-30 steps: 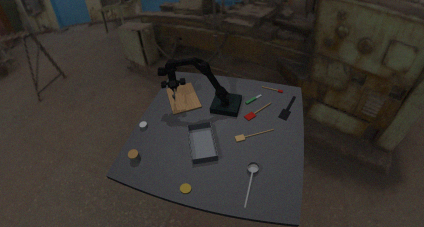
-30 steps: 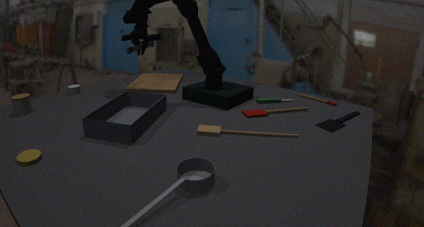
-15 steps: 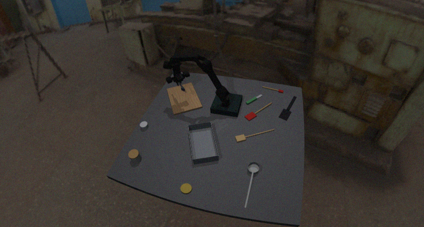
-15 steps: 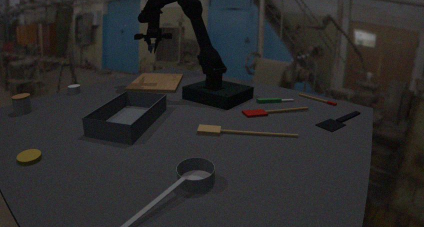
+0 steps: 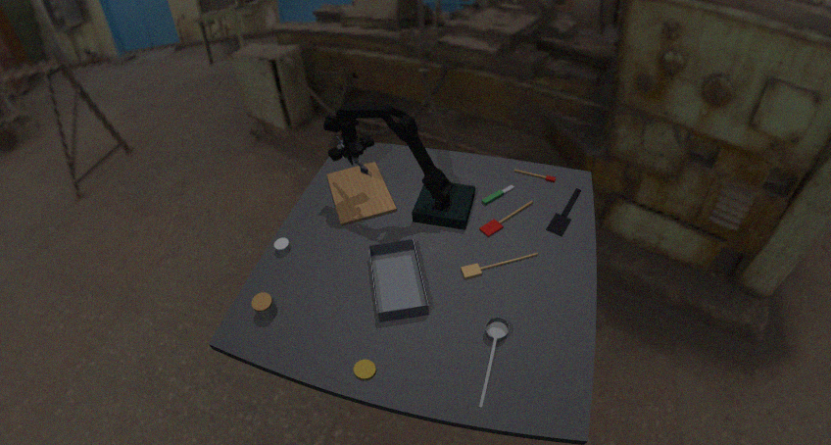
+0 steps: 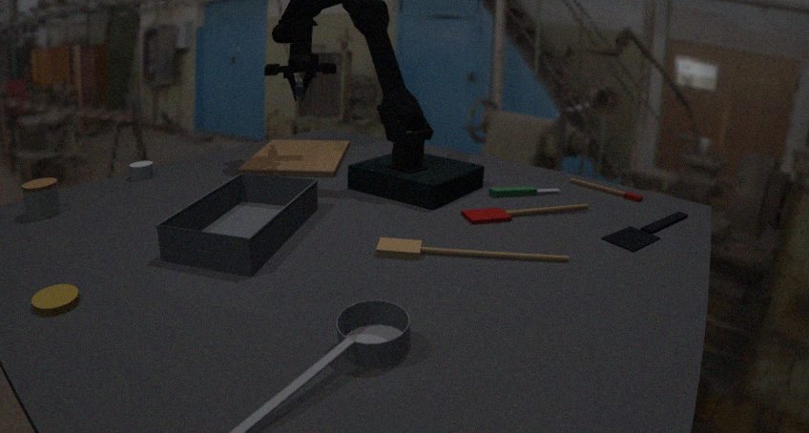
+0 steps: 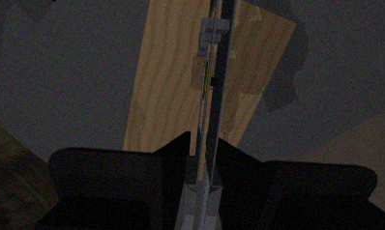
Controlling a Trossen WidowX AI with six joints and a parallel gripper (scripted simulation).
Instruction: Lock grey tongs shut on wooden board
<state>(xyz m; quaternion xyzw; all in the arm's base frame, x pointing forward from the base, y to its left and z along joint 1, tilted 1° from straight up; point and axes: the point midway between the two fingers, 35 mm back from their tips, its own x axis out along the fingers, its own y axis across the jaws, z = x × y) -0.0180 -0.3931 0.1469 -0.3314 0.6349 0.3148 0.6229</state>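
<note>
The grey tongs [image 5: 364, 169] [image 6: 299, 81] [image 7: 222, 63] are in my gripper [image 5: 355, 160] [image 6: 299, 98] [image 7: 198, 136], which is shut on them. Their two arms lie close together, almost parallel, in the wrist view. In the exterior view they are seen nearly end-on between the fingers. I hold them in the air above the wooden board [image 5: 377, 196] [image 6: 328, 153] [image 7: 160, 72], which bears my shadow. Whether the hinge lock is engaged cannot be seen. The roasting tin [image 5: 403, 313] [image 6: 203, 249] stands in front of the board with nothing across it.
A white-topped pot [image 5: 281, 244] [image 6: 140, 168] and a tan-lidded jar [image 5: 262, 302] [image 6: 41, 200] stand to the left. A yellow disc [image 5: 365, 369] [image 6: 55, 298] and a pan [image 5: 497, 328] [image 6: 376, 347] are near the front. Several utensils lie right of the arm's dark base [image 5: 440, 217] [image 6: 390, 185].
</note>
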